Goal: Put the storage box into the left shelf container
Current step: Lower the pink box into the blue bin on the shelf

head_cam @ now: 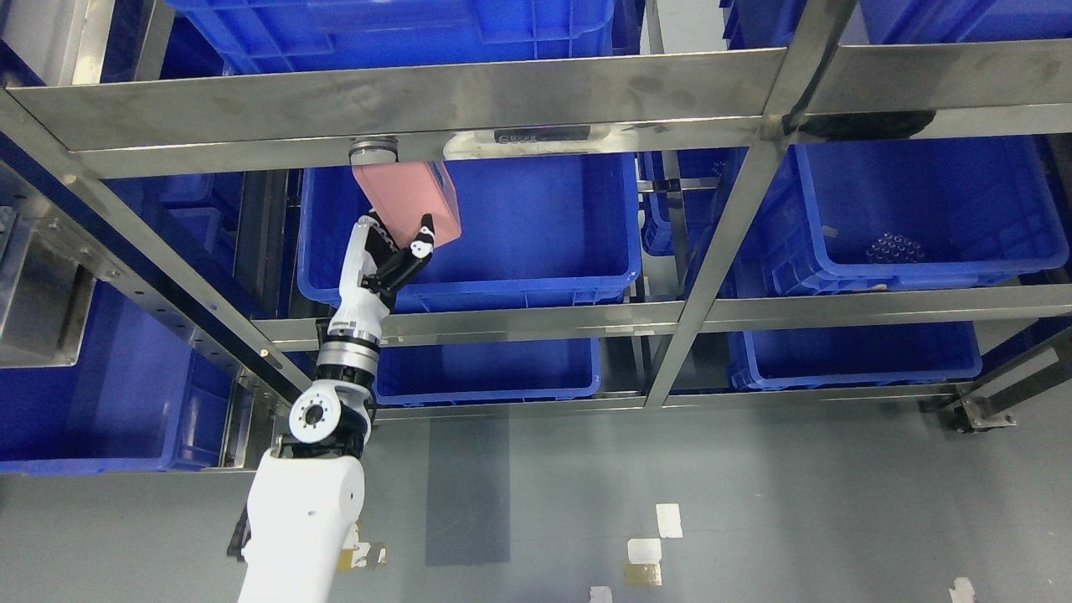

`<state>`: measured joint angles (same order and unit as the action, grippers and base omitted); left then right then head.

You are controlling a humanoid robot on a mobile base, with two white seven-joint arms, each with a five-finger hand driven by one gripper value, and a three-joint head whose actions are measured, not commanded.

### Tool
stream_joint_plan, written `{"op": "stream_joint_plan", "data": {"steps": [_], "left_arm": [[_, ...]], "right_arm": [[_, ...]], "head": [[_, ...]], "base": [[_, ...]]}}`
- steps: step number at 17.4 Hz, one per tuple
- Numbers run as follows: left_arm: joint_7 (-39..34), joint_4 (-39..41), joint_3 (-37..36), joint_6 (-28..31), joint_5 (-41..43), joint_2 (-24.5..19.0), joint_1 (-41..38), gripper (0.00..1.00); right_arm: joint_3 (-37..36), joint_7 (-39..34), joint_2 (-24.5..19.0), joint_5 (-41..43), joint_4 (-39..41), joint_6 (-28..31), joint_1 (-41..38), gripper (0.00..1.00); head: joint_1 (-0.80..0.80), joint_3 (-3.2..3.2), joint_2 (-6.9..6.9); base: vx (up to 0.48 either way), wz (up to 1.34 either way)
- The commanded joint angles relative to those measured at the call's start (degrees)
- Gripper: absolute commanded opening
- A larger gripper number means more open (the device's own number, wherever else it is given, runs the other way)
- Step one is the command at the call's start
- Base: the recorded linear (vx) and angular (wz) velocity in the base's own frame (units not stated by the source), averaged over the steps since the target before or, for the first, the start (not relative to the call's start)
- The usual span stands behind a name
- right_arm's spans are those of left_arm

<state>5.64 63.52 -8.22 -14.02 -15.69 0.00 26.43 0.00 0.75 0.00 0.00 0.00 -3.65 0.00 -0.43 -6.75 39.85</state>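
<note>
While raised, left hand (394, 260) grips pink box (410, 201) over blue bin (536, 276)

Steel shelf frame (536, 100) across view, upright post (720, 251) right of middle. Blue bin (921, 218) on right shelf, cluster of small dark round items (896, 248) inside. More blue bins below (854, 356) and at far left (92, 394). Grey floor (754, 502) with darker grey patch (467, 490), white tape marks (668, 519).
</note>
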Motion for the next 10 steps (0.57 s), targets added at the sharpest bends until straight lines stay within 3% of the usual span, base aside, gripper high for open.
{"op": "stream_joint_plan", "data": {"steps": [1,3,5,6,8,10], "left_arm": [[-0.10,-19.92,-2.14,0.05,-1.19,-1.00,8.02,0.35],[-0.28,-19.92,-3.20,0.05,-1.01,-1.00,8.11,0.49],[-0.28,-19.75,-4.00,-0.04,-0.92,-1.00,8.29,0.77],[-0.28,-19.49,-4.61,-0.04,-0.84,-1.00,8.73,0.85],[-0.19,-19.22,-5.05,0.22,-0.49,-1.00,9.43,0.98],[-0.11,-18.87,-7.24,3.46,0.65,-1.00,11.88,0.99]], "right_arm": [[-0.17,0.04,1.00,0.09,1.00,-0.04,0.35,1.00],[-0.17,0.04,1.00,0.09,1.00,-0.04,0.35,1.00],[-0.17,0.04,1.00,0.09,1.00,-0.04,0.35,1.00],[-0.17,0.04,1.00,0.09,1.00,-0.04,0.35,1.00],[-0.17,0.04,1.00,0.09,1.00,-0.04,0.35,1.00],[-0.17,0.04,1.00,0.09,1.00,-0.04,0.35,1.00]], "head": [[0.00,0.00,0.00],[0.00,0.00,0.00],[0.00,0.00,0.00],[0.00,0.00,0.00],[0.00,0.00,0.00],[0.00,0.00,0.00]], "base": [[0.000,0.00],[0.000,0.00],[0.000,0.00],[0.000,0.00],[0.000,0.00],[0.000,0.00]]}}
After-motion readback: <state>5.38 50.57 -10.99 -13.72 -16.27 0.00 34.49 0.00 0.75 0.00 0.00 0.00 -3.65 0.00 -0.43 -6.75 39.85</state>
